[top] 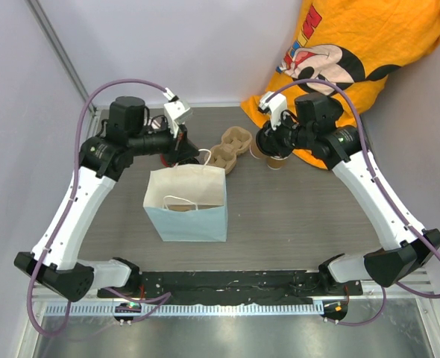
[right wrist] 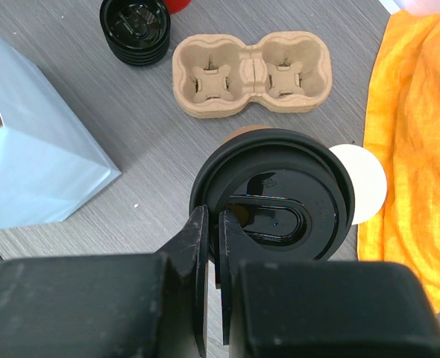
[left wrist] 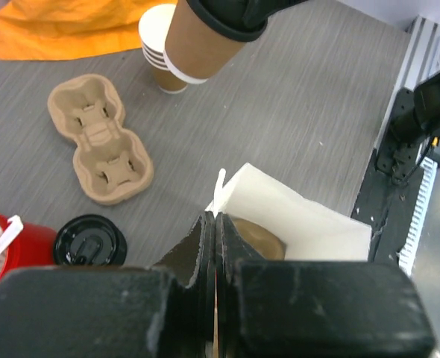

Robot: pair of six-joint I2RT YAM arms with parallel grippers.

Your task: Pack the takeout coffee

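The takeout coffee is a brown paper cup (left wrist: 198,45) with a black lid (right wrist: 280,190). It hangs off the table, and my right gripper (right wrist: 214,218) is shut on the lid's near rim. In the top view the cup (top: 278,160) hangs under that gripper (top: 271,143), right of the pulp tray. My left gripper (left wrist: 216,218) is shut on a white handle of the open paper bag (left wrist: 294,216), pale blue outside (top: 186,216) and white inside. This gripper (top: 184,154) is at the bag's far rim. Something brown (left wrist: 253,237) lies in the bag.
A brown pulp carrier tray (top: 229,148) lies between the bag and the cup. A stack of paper cups (left wrist: 159,45) stands on the table beside the held cup. Spare black lids (right wrist: 136,26) and a red cup of white sticks (left wrist: 4,253) sit near the left gripper. Orange cloth (top: 369,45) covers the far right.
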